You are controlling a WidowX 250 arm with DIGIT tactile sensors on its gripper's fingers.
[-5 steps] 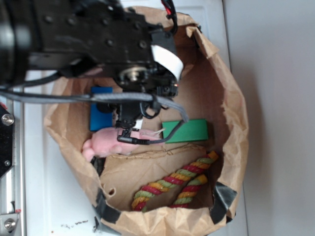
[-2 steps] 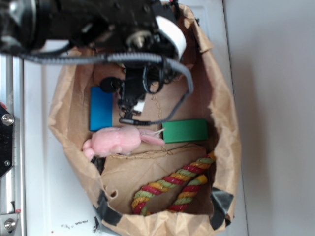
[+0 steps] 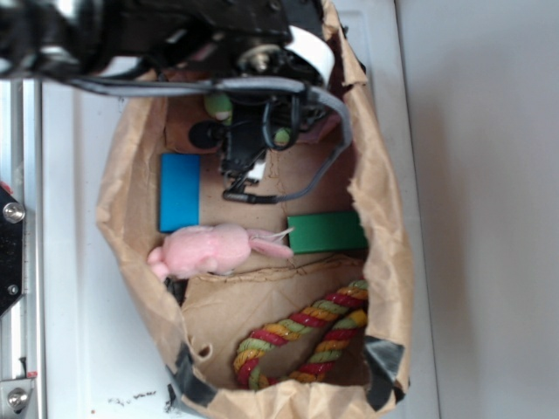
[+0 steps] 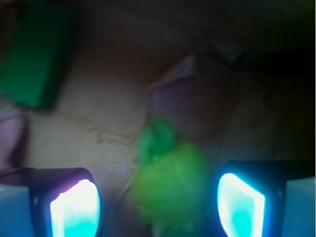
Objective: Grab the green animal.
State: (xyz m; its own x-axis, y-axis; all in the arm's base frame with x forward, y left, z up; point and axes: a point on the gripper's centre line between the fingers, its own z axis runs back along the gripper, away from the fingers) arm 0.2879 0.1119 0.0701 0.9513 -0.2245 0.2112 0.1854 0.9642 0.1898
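The green animal (image 4: 170,185) is a fuzzy yellow-green plush lying on the brown paper bag floor, blurred in the wrist view. It sits between the two lit fingertips of my gripper (image 4: 158,207), nearer the right finger, with gaps on both sides. The gripper is open. In the exterior view only small green bits of the green animal (image 3: 218,106) show under the black arm, and my gripper (image 3: 244,144) hangs over them at the top end of the bag.
All of this lies inside a crumpled paper bag (image 3: 384,218). A flat green block (image 3: 327,232), a pink plush bunny (image 3: 205,249) and a blue block (image 3: 179,192) lie mid-bag. A striped rope toy (image 3: 301,332) lies at the bottom end.
The arm has moved up the picture, away from the pink bunny and green block, toward the bag's top end. Green bits of the animal now show beneath it.
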